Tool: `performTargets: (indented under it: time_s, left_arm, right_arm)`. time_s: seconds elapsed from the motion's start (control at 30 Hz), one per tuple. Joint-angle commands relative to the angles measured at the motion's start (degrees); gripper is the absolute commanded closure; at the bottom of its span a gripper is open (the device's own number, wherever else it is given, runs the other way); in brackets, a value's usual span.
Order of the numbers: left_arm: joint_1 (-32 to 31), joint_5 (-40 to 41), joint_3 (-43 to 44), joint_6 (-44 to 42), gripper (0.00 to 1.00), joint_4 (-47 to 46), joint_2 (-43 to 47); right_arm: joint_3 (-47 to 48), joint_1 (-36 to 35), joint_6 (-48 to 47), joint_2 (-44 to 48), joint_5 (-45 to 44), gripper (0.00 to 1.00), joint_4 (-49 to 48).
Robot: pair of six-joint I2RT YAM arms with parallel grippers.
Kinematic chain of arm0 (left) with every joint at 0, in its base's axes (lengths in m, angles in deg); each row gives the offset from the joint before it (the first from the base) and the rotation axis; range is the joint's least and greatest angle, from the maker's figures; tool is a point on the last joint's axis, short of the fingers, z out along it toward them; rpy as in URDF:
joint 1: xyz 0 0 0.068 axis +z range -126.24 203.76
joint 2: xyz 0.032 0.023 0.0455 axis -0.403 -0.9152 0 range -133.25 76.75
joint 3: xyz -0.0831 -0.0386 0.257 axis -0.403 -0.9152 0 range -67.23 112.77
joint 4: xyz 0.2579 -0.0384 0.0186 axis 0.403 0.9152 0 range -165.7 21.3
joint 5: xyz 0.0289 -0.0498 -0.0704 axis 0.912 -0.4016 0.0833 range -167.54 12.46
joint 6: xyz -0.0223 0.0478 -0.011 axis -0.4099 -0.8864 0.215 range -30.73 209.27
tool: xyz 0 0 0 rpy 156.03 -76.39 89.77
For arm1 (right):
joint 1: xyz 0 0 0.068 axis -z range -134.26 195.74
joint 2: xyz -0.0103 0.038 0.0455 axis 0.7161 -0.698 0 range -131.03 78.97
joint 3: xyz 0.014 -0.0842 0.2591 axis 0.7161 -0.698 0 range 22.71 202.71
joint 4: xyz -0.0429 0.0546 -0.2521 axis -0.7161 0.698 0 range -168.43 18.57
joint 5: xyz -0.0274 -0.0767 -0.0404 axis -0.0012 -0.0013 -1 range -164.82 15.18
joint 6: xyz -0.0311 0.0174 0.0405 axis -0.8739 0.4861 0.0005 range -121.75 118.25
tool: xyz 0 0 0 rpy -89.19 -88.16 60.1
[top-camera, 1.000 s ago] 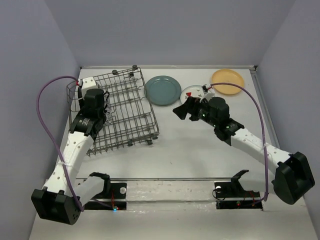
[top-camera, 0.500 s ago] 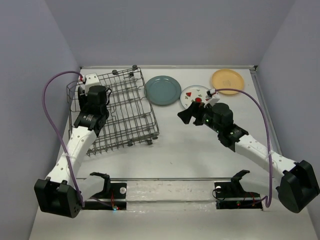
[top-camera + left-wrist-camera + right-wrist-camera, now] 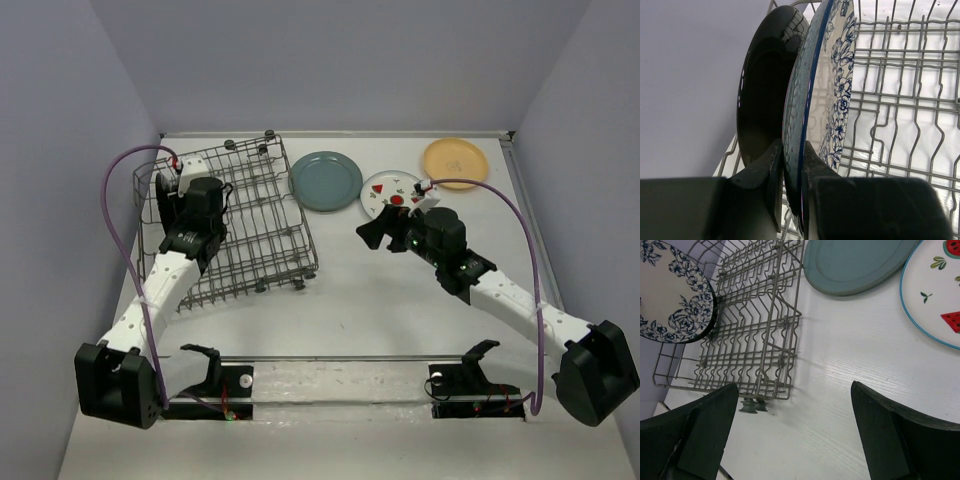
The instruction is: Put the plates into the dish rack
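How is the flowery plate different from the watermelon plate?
The flowery plate has blue flowers; the watermelon plate has red watermelon slices. The flowery plate stands on its edge in the dish rack; the watermelon plate lies flat on the table. The left end effector pinches the flowery plate's rim; nothing holds the watermelon plate. Both are round and mostly white.

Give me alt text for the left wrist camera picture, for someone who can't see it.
The left gripper pinches the rim of a blue-and-white floral plate standing on edge in the grey wire dish rack. A black plate stands upright just beside it.
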Motion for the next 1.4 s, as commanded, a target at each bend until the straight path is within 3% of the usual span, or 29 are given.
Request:
performTargets:
  time_s: [0.0,0.6,0.73,0.8,1.0,1.23,1.37]
  left_arm:
    - [-0.76,5.42,0.4,-0.86,0.94,-12.28,0.14]
    - [-0.41,0.06,1.19,2.92,0.94,-7.19,-7.07]
    - [-0.24,0.76,1.8,4.41,0.79,-5.08,-8.48]
    - [-0.24,0.93,1.8,5.12,0.6,-3.94,-9.09]
    - [-0.24,1.73,2.59,6.17,0.25,-2.26,-8.4]
    - [-0.32,-1.08,3.47,6.87,0.08,-1.91,-5.67]
    - [-0.41,-6.61,4.96,8.37,0.01,-2.44,-1.81]
  right_arm:
    - [0.0,0.59,-0.56,1.47,0.93,0.0,-2.63]
    - [-0.53,1.12,-0.82,2.44,0.67,0.0,-2.63]
    - [-0.71,1.12,-0.91,2.71,0.67,0.01,-2.63]
    - [-0.71,1.12,-0.83,2.79,0.67,0.01,-2.63]
    - [-0.97,1.64,-1.0,3.5,0.23,0.01,-2.63]
    - [-0.97,2.17,-1.61,2.97,-0.65,0.01,-2.46]
    - [-0.88,2.17,-3.02,3.06,-3.2,0.01,-1.58]
